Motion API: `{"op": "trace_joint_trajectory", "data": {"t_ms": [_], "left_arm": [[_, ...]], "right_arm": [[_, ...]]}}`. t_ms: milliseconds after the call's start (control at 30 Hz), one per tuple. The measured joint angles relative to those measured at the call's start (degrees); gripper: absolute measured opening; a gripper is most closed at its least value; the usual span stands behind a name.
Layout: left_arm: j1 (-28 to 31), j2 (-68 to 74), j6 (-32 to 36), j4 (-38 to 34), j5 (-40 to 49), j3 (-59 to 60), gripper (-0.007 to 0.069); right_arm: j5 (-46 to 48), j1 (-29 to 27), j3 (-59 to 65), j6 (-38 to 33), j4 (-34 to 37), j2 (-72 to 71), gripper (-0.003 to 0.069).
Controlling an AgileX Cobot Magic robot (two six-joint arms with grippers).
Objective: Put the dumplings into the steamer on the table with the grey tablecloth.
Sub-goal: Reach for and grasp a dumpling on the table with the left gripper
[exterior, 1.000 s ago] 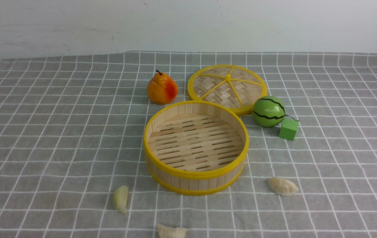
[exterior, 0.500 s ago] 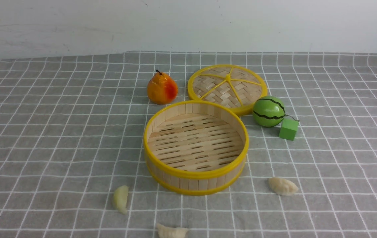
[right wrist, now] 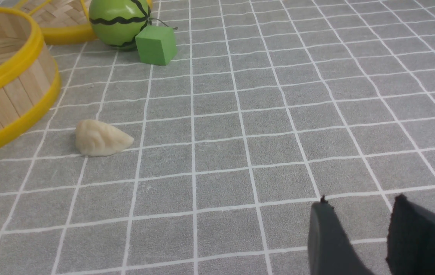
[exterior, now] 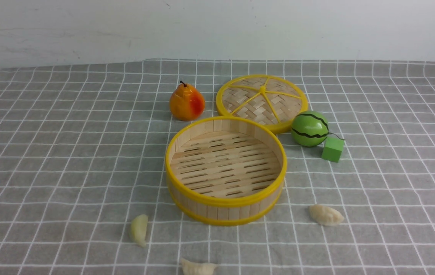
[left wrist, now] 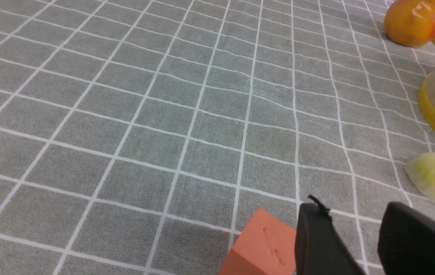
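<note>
The empty steamer [exterior: 223, 212] stands in the middle of the grey tablecloth [exterior: 68, 160] that covers the table. Three dumplings lie on the cloth in front of it: a greenish one [exterior: 139, 229] to its front left, a cream one [exterior: 326, 215] to its front right, and one [exterior: 198, 267] at the near edge. Neither arm shows in the front view. My left gripper [left wrist: 353, 208] is open and empty, the greenish dumpling [left wrist: 430, 178] just ahead of it. Low over bare cloth, my right gripper [right wrist: 361, 202] is open and empty, well away from the cream dumpling [right wrist: 101, 138].
Behind the steamer are an orange pear [exterior: 187, 102] and the flat woven lid [exterior: 262, 100]. A green watermelon ball [exterior: 310, 128] and a green cube [exterior: 332, 149] sit to its right. An orange block [left wrist: 263, 248] lies beside my left gripper's finger.
</note>
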Motion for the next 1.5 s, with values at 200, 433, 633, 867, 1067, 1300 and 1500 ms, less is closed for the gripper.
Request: {"op": "trace_joint_trajectory", "data": {"t_ms": [200, 433, 633, 867, 1067, 1300, 1500], "left_arm": [[-4.2, 0.0, 0.0, 0.0, 0.0, 0.0, 0.0237], [-4.5, 0.0, 0.0, 0.0, 0.0, 0.0, 0.0237], [-4.5, 0.0, 0.0, 0.0, 0.0, 0.0, 0.0237], [-4.5, 0.0, 0.0, -0.1, 0.0, 0.0, 0.0237], [-4.5, 0.0, 0.0, -0.1, 0.0, 0.0, 0.0237], [-4.5, 0.0, 0.0, -0.1, 0.0, 0.0, 0.0237], [-4.5, 0.0, 0.0, 0.1, 0.0, 0.0, 0.0237]], "right_arm": [[0.0, 0.0, 0.0, 0.0, 0.0, 0.0, 0.024], [0.0, 0.0, 0.0, 0.0, 0.0, 0.0, 0.024], [0.0, 0.0, 0.0, 0.0, 0.0, 0.0, 0.024], [0.0, 0.0, 0.0, 0.0, 0.0, 0.0, 0.024], [0.0, 0.0, 0.0, 0.0, 0.0, 0.0, 0.024], [0.0, 0.0, 0.0, 0.0, 0.0, 0.0, 0.024], [0.0, 0.0, 0.0, 0.0, 0.0, 0.0, 0.024]]}}
